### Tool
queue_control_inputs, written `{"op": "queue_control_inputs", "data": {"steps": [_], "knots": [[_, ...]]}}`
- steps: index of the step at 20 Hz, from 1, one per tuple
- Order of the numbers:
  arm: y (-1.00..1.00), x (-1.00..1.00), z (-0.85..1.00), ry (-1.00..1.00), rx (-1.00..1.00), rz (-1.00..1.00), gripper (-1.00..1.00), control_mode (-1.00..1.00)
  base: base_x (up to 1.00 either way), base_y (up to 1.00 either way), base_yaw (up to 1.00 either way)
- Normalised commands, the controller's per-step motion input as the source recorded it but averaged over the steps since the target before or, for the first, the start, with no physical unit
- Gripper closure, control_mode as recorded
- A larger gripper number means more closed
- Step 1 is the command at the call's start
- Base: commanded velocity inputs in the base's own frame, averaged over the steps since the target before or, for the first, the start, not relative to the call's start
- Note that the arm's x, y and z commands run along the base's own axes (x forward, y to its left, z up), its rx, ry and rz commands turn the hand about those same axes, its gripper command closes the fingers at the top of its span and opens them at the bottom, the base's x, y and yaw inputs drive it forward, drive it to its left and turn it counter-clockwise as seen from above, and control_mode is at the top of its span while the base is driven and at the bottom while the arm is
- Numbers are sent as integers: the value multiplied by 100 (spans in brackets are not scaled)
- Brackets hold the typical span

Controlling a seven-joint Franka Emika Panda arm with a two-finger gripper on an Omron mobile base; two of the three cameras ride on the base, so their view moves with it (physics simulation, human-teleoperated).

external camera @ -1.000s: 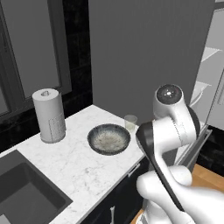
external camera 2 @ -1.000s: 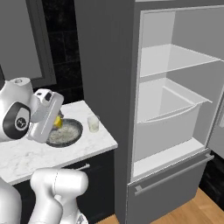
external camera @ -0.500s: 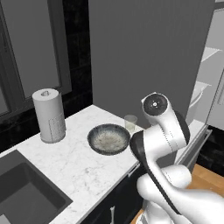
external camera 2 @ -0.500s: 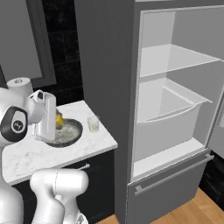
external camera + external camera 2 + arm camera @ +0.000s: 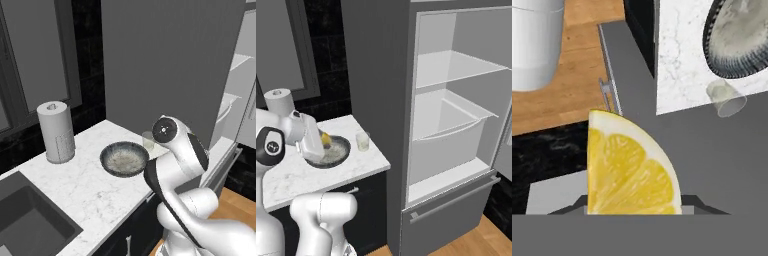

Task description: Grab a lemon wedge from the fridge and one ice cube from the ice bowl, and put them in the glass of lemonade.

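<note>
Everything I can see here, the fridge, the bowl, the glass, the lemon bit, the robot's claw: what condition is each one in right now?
fridge: door open, shelves bare.
lemon wedge: held in the gripper, above the counter.
gripper: shut on the lemon wedge.
ice bowl: upright on the counter.
glass of lemonade: upright beside the bowl, no wedge in it yet.
paper-towel roll: standing upright.

The white arm rises from its base and folds at the elbow, the wrist turned down over the counter's edge. The gripper (image 5: 323, 141) is closed on the lemon wedge (image 5: 629, 167), held between its fingertips.
</note>
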Motion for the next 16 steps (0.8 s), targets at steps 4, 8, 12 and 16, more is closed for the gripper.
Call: {"op": "queue_control_inputs", "data": {"steps": [4,8,12,16], "knots": [[0,7,0,26,-30,8,100,-100,0,0,0],[8,20,0,12,-23,4,100,-100,0,0,0],[1,25,0,0,-2,0,100,-100,0,0,0],[0,25,-11,-4,-3,0,100,-100,0,0,0]]}}
